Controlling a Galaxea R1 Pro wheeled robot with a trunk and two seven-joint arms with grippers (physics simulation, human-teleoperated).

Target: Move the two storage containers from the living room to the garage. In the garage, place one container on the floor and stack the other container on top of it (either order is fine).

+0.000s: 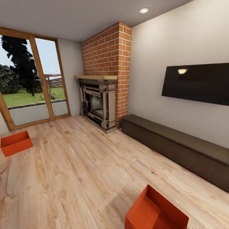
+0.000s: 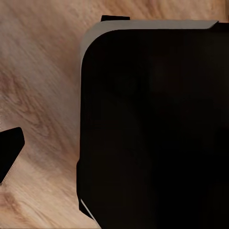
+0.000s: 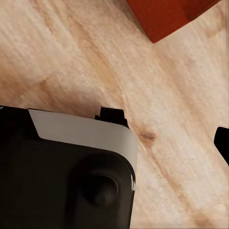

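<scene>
In the living room we face two orange-red storage containers on the wood-plank floor (image 1: 79,165), one near right (image 1: 156,211), one far left (image 1: 16,143), likely light, stiff, thin-walled boxes best pinched at a rim; our grippers' opening we cannot tell.

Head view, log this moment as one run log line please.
room: living room | near box: wood floor, bottom right | far box: floor by glass door | carried: nothing seen | stacking: not started
</scene>
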